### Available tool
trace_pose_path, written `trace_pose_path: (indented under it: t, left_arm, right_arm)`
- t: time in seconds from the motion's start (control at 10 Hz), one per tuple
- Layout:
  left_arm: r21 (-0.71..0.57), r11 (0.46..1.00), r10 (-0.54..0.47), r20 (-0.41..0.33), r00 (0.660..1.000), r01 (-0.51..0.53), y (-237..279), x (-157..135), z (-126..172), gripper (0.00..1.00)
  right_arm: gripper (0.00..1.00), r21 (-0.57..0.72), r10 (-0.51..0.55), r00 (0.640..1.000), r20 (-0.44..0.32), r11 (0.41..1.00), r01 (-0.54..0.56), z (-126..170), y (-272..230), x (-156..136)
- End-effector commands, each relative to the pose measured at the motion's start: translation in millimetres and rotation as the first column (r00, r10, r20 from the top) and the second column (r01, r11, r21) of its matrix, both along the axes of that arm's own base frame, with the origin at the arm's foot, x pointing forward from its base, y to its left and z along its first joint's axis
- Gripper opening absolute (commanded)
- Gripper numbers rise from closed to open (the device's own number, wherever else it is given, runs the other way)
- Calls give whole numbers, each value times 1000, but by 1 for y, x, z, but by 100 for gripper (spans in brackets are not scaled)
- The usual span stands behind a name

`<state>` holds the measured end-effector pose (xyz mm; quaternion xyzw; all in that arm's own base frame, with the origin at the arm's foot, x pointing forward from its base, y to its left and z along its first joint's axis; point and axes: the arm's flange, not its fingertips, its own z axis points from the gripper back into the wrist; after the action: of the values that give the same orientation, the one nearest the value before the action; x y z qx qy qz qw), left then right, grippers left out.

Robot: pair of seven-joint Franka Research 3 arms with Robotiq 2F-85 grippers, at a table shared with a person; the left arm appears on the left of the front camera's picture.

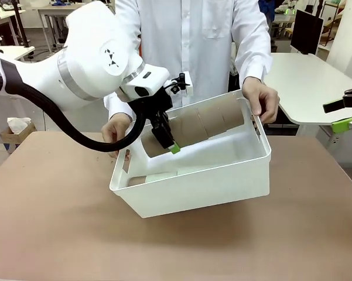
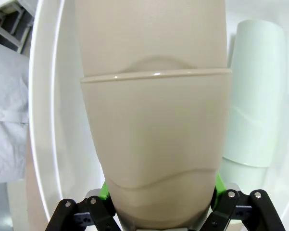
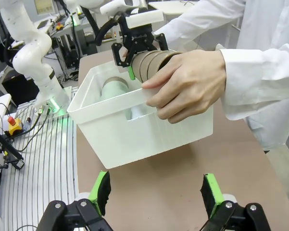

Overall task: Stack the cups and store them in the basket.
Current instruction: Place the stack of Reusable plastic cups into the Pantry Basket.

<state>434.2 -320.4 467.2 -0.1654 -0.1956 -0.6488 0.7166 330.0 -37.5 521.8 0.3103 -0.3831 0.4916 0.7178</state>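
A stack of brown-tan cups [image 1: 202,124] lies on its side over the white basket [image 1: 211,181], its narrow end to the left. My left gripper [image 1: 164,139] is shut near that narrow end; its green pads [image 2: 104,191] press both flanks of the stack [image 2: 156,120]. A stack of pale mint cups [image 2: 252,96] lies inside the basket beside it, also seen low in the bin [image 1: 158,175]. The person's hands [image 1: 262,96] hold the basket's short sides and tilt it towards me. My right gripper [image 3: 156,192] hangs open, off to the right [image 1: 344,114], well short of the basket [image 3: 134,134].
The brown table [image 1: 58,234] has free room in front of and beside the basket. A cardboard box with tissue [image 1: 14,132] stands off its left edge. A white table [image 1: 316,82] lies behind on the right. The person's hands grip the basket's short sides.
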Motion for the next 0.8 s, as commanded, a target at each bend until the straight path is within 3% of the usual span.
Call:
trace_pose_path:
  t: [0.0,0.7]
  left_arm:
    - [24,999,37,25,999,-37,0,8,-8,83]
    - [55,998,-9,11,1000,8,-15,35,-50,83]
  right_arm:
    - [100,20,2,1000,10,1000,-2,3,1,2]
    - [100,20,2,1000,10,1000,-2,3,1,2]
